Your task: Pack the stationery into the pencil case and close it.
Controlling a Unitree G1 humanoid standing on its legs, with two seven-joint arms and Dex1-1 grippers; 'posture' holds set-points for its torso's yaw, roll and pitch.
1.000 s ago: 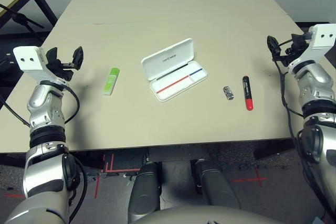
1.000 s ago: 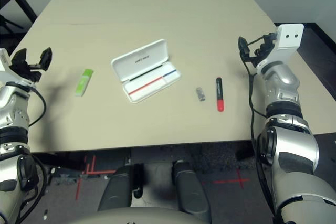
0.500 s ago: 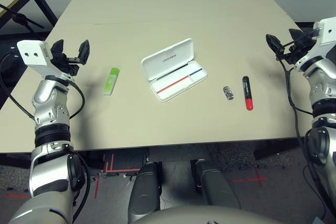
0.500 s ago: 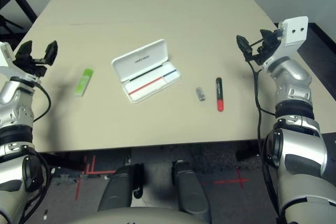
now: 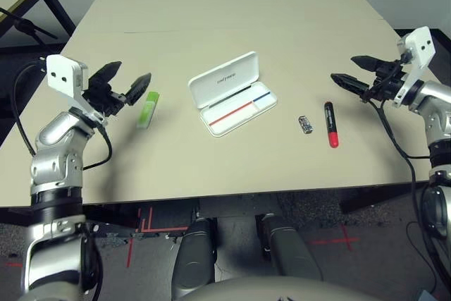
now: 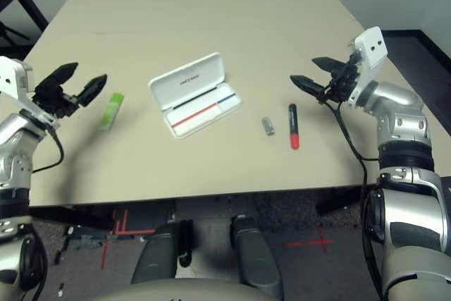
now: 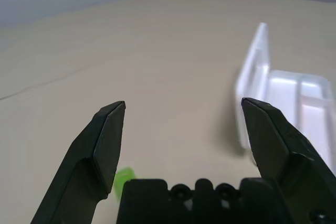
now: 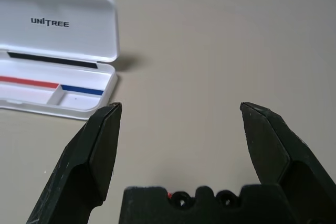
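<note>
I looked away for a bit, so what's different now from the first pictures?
The left gripper moved right, toward the green stick. The right gripper moved left, toward the marker. Both are open and empty. The case stayed open.

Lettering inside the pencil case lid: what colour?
Dark, on the white lid; it shows best in the right wrist view.

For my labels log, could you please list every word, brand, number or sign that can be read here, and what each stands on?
"UNITREE": on the case lid.
Pale marks on the marker: too small to read.
No lettering can be made out on the green stick or the metal piece.
</note>
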